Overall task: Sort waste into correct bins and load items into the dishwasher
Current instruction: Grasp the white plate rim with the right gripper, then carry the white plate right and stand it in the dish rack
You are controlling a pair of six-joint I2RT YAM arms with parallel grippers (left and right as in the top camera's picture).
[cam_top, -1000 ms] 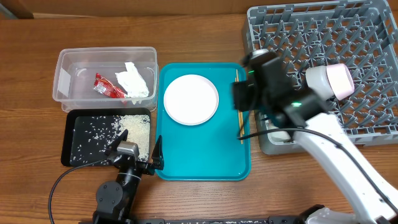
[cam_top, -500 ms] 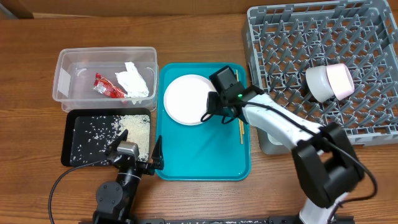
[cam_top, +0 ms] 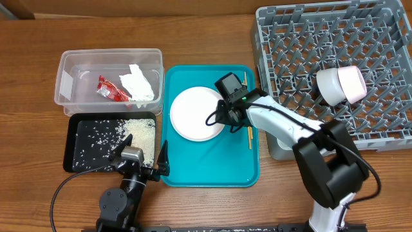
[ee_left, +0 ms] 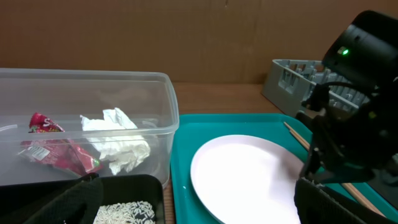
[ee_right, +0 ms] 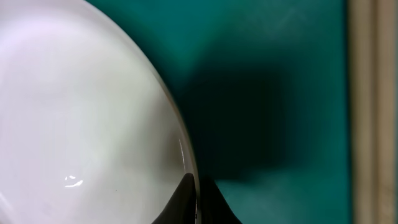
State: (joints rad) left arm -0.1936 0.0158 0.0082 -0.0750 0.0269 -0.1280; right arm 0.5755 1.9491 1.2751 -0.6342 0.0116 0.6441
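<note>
The round white plate (cam_top: 193, 115) lies on the teal tray (cam_top: 212, 167). My right gripper (cam_top: 222, 117) is shut on its right rim; in the right wrist view the fingertips (ee_right: 198, 199) pinch the plate (ee_right: 81, 124) edge. Wooden chopsticks (cam_top: 249, 132) lie along the tray's right side. A white and pink bowl (cam_top: 341, 85) sits in the grey dishwasher rack (cam_top: 360, 38). The clear tub (cam_top: 71, 71) holds the red packet (cam_top: 111, 90) and the napkin (cam_top: 141, 84). Rice (cam_top: 141, 135) lies in the black tray (cam_top: 84, 154). My left gripper (cam_top: 138, 166) is open by the tray's near left corner.
The teal tray (ee_left: 186, 155) sits between the bins on the left and the rack on the right. The right arm (cam_top: 302, 132) stretches from the lower right over the tray's right edge. Bare wood table (cam_top: 206, 26) lies behind.
My right gripper came down from beside the rack to the plate's right edge and closed on the rim. The plate shifted slightly toward the front. The left arm stayed still.
</note>
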